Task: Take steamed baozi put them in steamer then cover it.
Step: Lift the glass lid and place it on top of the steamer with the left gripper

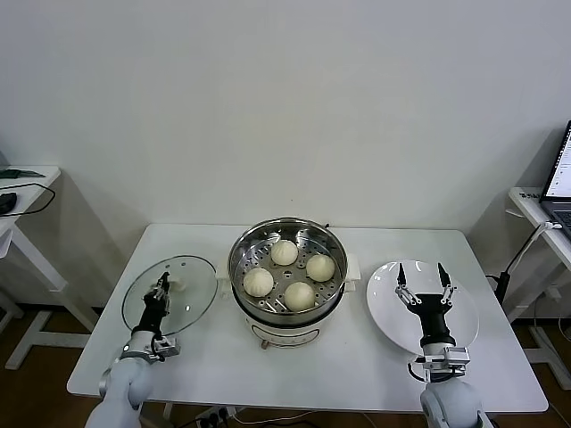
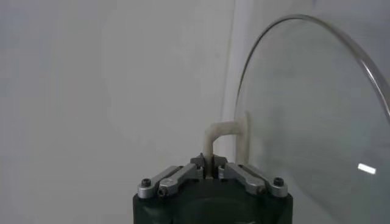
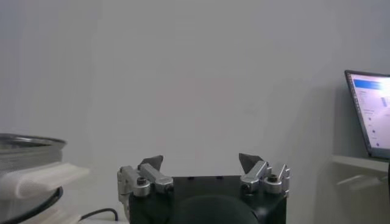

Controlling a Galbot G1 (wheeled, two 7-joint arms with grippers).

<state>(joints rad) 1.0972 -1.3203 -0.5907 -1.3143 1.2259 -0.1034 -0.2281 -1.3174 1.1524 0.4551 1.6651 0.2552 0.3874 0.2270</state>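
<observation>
Steamer (image 1: pixel 287 308): desk (image 1: pixel 357 357) centre, uncovered, four baozi (image 1: pixel 285 252) on its tray.
Cover (image 1: pixel 192 294): left of steamer, tilted, handle clamped in left gripper (image 1: pixel 161 292) jaws.
Right gripper (image 1: pixel 424 290): over plate (image 1: pixel 384 308), jaws apart.

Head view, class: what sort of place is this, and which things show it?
Probably a lab or office test room, not a kitchen: a plain white table, a laptop on a side desk, and a steamer staged before bare walls.

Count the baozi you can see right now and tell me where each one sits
4 steamed baozi, all on the tray inside the steamer: back, right, front, left. None visible elsewhere.
</observation>
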